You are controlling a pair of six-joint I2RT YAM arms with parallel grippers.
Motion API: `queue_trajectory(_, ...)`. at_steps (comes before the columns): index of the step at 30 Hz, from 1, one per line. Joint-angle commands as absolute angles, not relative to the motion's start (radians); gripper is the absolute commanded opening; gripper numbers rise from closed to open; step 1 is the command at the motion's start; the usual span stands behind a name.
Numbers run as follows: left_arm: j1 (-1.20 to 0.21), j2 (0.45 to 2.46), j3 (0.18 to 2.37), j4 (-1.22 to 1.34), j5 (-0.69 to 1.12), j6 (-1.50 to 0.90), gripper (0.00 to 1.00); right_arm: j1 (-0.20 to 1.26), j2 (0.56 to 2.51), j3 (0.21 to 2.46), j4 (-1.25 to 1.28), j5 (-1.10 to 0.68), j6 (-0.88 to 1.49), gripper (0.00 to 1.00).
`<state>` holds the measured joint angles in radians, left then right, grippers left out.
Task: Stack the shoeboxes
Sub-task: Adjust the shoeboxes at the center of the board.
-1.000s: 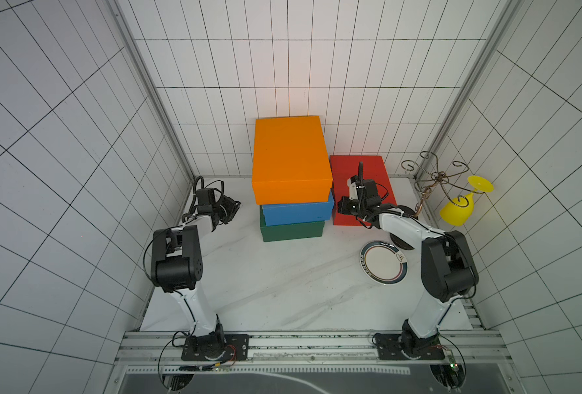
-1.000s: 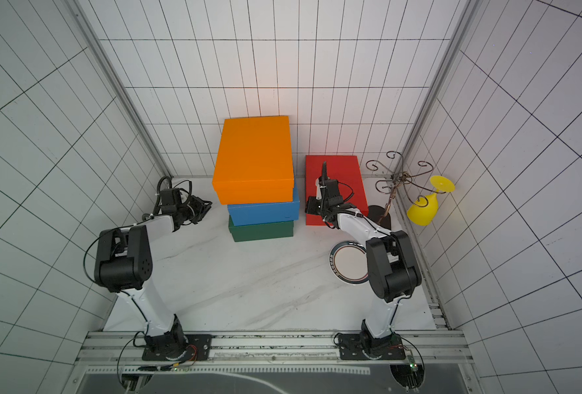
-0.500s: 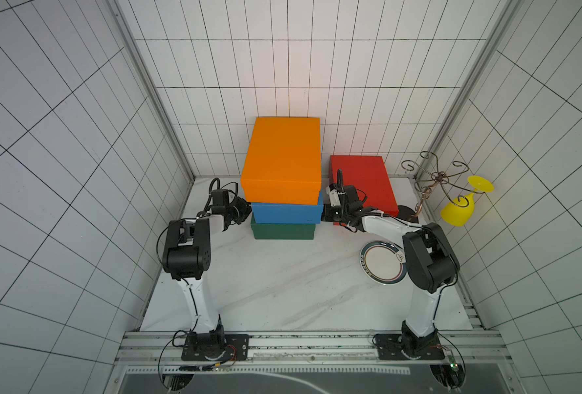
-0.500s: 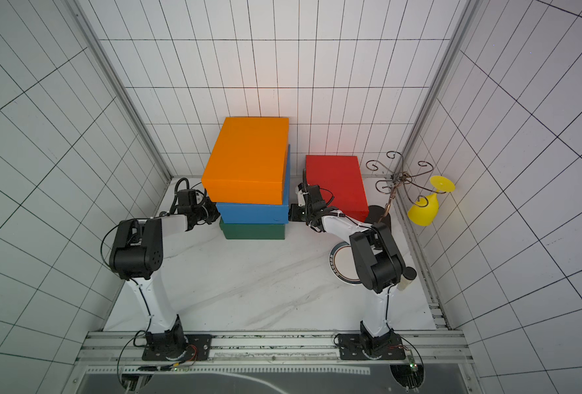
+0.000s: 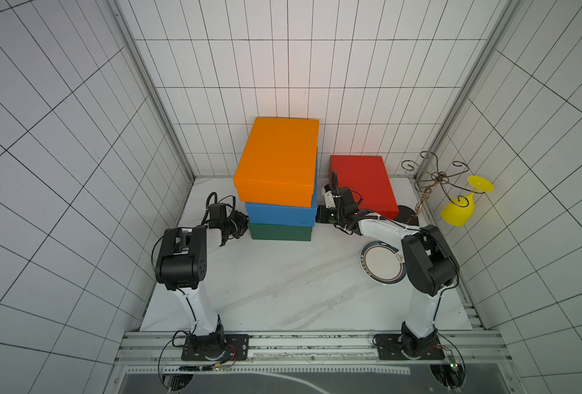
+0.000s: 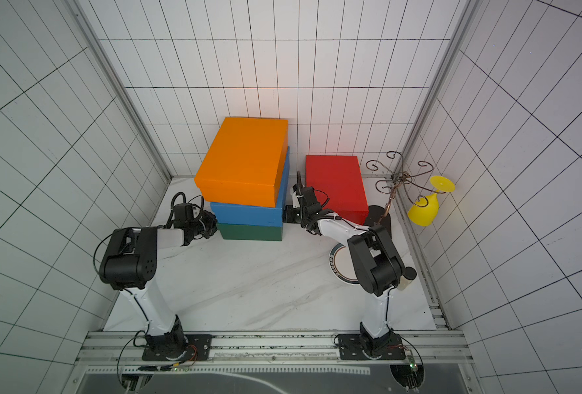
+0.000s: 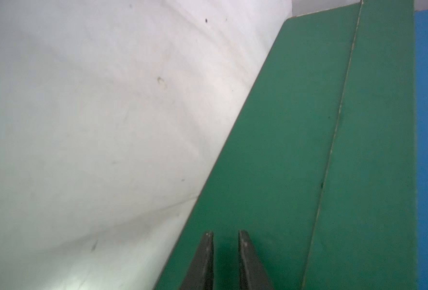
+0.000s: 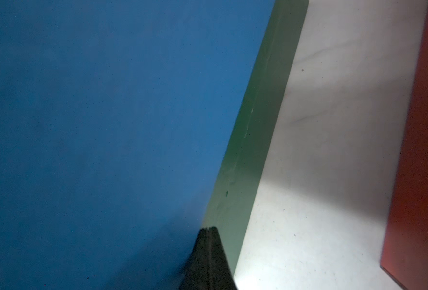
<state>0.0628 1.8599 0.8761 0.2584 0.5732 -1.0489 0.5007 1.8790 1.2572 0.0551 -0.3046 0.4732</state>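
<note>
Right, what has just changed is that both arms have come in against the pile. A second ago my left arm (image 5: 180, 259) hung well clear of it and my right arm (image 5: 426, 266) was reaching over the near edge of the red box (image 5: 361, 180); now each one is at a flank. The left jaws stand narrow, a slim gap with nothing in it, their fingertips (image 7: 208, 241) at the end wall of the green box (image 5: 279, 232). The right jaws are fully closed and empty, and they butt against the side of the blue box (image 5: 279, 215) near its seam with the green one. Compared with the earlier frame, the whole pile has slid toward my left, away from the red box, so a wider strip of bare surface (image 8: 333, 150) lies between them. The orange box (image 5: 276, 163) sits on the blue, the blue on the green, and the green on the surface, back by the rear wall. The orange box now looks more skewed than it did, its near-left corner hanging past the blue box. I read this as squaring or shifting the three-high pile rather than lifting anything. Three of the four boxes are up; the red box lies alone on the surface to the right, not yet stacked. My worry is that more side pressure twists the orange box further off.
</note>
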Motion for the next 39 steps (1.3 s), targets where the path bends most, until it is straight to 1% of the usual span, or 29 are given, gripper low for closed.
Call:
queue_trajectory(1,0.044,1.795,0.832,0.294,0.630,-1.039,0.19,0.551,1.831,1.197,0.123,-0.349,0.495,0.00)
queue_trajectory(16,0.098,1.617,0.709,0.203,0.635,-0.958,0.19,0.610,1.841,1.205,0.114,-0.345,0.500,0.00)
queue_trajectory(21,0.146,1.578,0.638,0.160,0.645,-0.906,0.19,0.633,1.845,1.210,0.108,-0.341,0.500,0.00)
queue_trajectory(25,0.224,1.553,0.590,0.137,0.660,-0.877,0.19,0.653,1.858,1.224,0.097,-0.338,0.501,0.00)
queue_trajectory(26,0.246,1.546,0.585,0.121,0.664,-0.872,0.19,0.660,1.862,1.228,0.095,-0.335,0.502,0.00)
queue_trajectory(29,0.304,1.500,0.579,0.073,0.652,-0.864,0.32,0.682,1.876,1.251,0.084,-0.326,0.502,0.00)
queue_trajectory(30,0.316,1.480,0.581,0.055,0.644,-0.860,0.33,0.686,1.881,1.258,0.079,-0.325,0.504,0.00)
queue_trajectory(35,0.355,1.335,0.627,-0.098,0.550,-0.830,0.35,0.686,1.875,1.269,0.066,-0.303,0.505,0.00)
queue_trajectory(39,0.359,1.189,0.658,-0.201,0.478,-0.805,0.35,0.685,1.844,1.258,0.044,-0.273,0.488,0.00)
